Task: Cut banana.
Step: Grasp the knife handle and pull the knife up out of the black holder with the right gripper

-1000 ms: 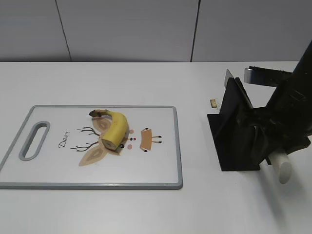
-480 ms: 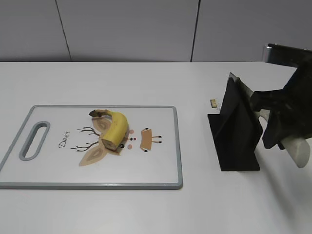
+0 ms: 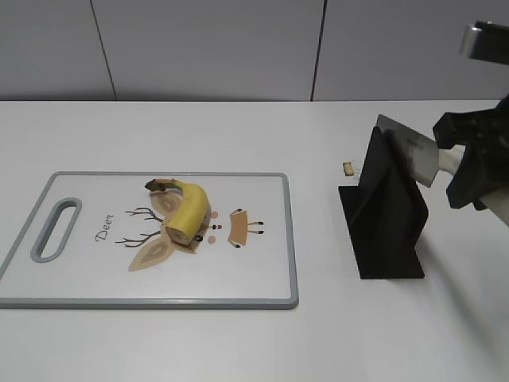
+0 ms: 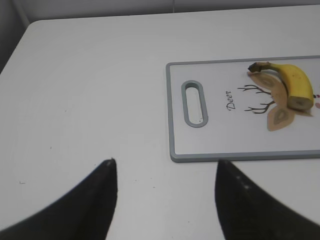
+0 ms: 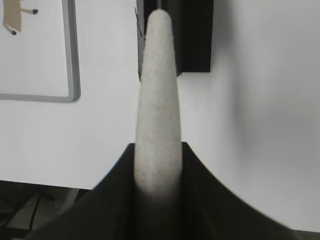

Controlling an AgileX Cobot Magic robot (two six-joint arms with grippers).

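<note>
2 hands | right hand [image 5: 156, 165] clamps knife [image 3: 413, 157] | left hand [image 4: 165, 175] spread | banana [image 3: 189, 210] on board [image 3: 262, 270]

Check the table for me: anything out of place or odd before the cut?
Only a small tan scrap lying loose on the table behind the black knife stand; what it is cannot be told. The banana lies on the cutting board, and the right gripper holds the knife by its handle.

banana [image 3: 189, 212] on board [image 3: 262, 286], stand [image 3: 386, 231] right
</note>
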